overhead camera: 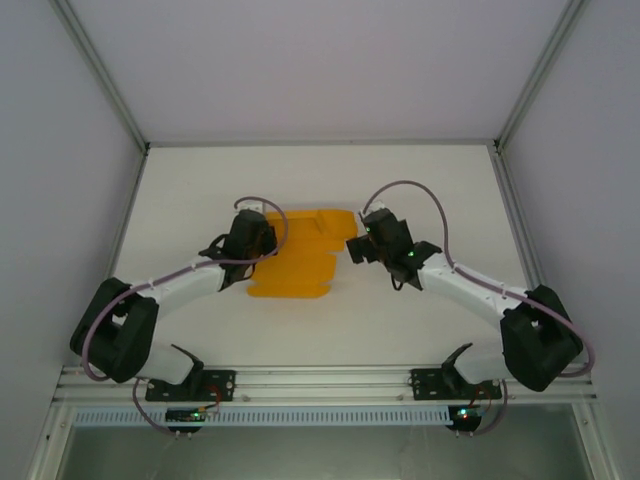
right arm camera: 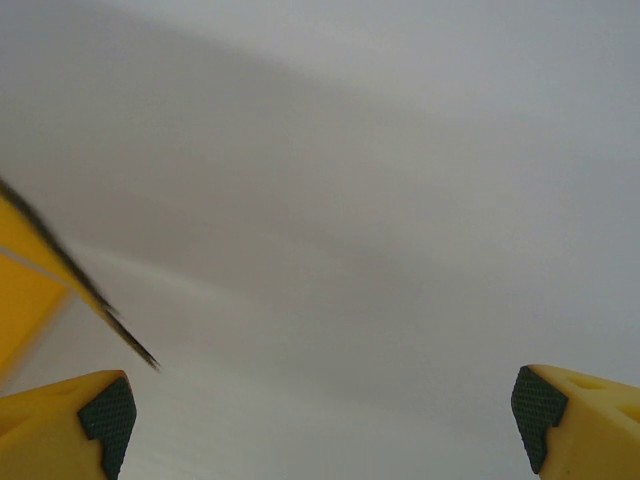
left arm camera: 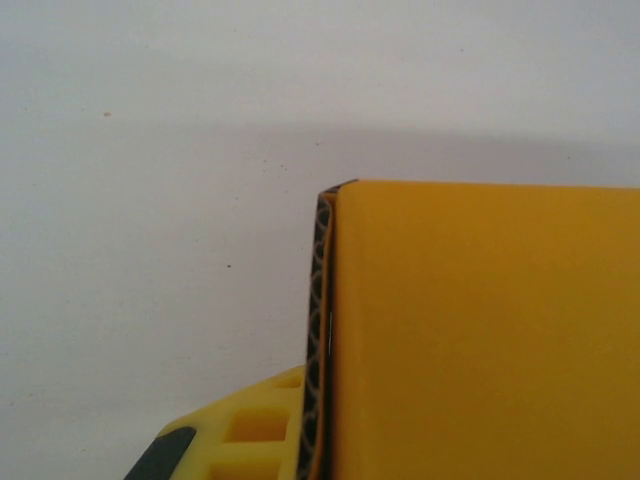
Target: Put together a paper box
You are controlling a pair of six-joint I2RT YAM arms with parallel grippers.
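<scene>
Around the middle of the white surface (overhead camera: 420, 190), well clear of all four edges: the paper box (overhead camera: 300, 262), orange-yellow card lying mostly flat, stepped in outline, with flaps at the end towards the far edge.

At the box's left edge, the left pincer (overhead camera: 262, 240), closed tight on the card. Close up from the left wrist: a broad plain face of the paper box (left arm camera: 480, 330) with its dark ribbed cut edge, one yellow finger (left arm camera: 250, 440) with a dark pad low on the left beside that edge (second finger hidden behind the card). Beyond, bare white surface with a few tiny specks.

At the box's far right corner, the right pincer (overhead camera: 353, 247), just beside the card; touching or not, impossible to tell from above. From the right wrist: two yellow fingers (right arm camera: 60, 425) with dark pads, low in the two bottom corners, spread wide apart, nothing gripped between them. At the left of that view, a blurred, dark-edged, tilted piece of the paper box (right arm camera: 20, 300), just above the left-hand finger and outside the gap.

Both arms reaching in from the near edge, one from each near corner, elbows out towards the side edges. Around the surface, pale walls with metal framing.
</scene>
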